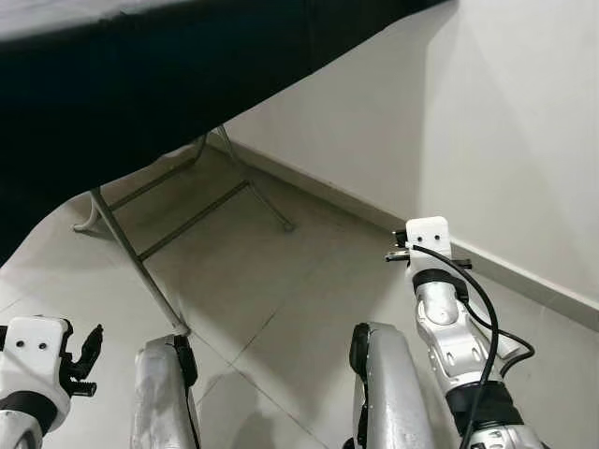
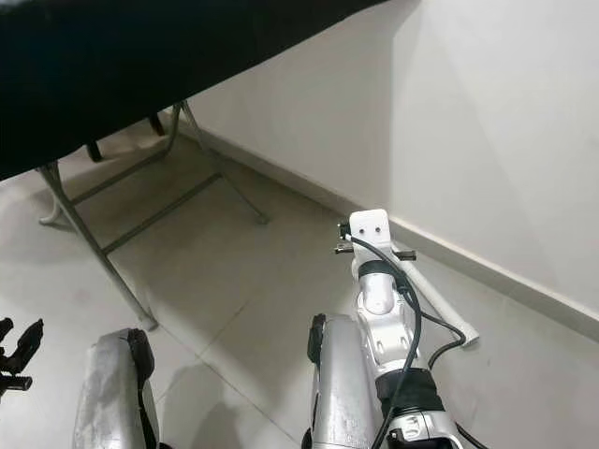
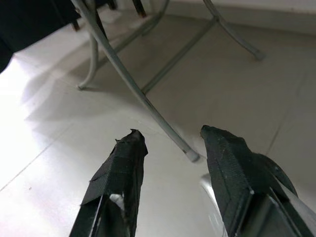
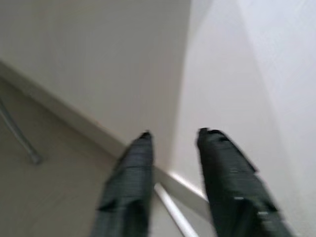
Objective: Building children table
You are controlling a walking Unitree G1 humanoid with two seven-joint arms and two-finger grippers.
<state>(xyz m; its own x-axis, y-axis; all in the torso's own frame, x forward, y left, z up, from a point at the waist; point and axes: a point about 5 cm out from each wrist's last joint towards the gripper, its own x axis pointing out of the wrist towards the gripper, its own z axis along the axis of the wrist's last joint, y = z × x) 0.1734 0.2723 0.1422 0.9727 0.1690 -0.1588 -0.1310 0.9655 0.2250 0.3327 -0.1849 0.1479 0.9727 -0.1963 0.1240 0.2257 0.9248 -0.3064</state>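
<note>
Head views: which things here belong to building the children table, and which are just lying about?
Job:
- white rod on the floor by the skirting, possibly a table part
- right gripper, open, pointing over it
- left gripper, open, holding nothing

Just about:
- folding table under a black cover
- its metal legs
- wall

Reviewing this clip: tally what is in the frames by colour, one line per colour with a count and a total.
Black: 1, the tablecloth over the folding table.
Grey: 1, the table's metal leg frame.
White: 1, the rod lying on the floor by the wall, past the right gripper; the left gripper points at the frame.
Total: 3
</note>
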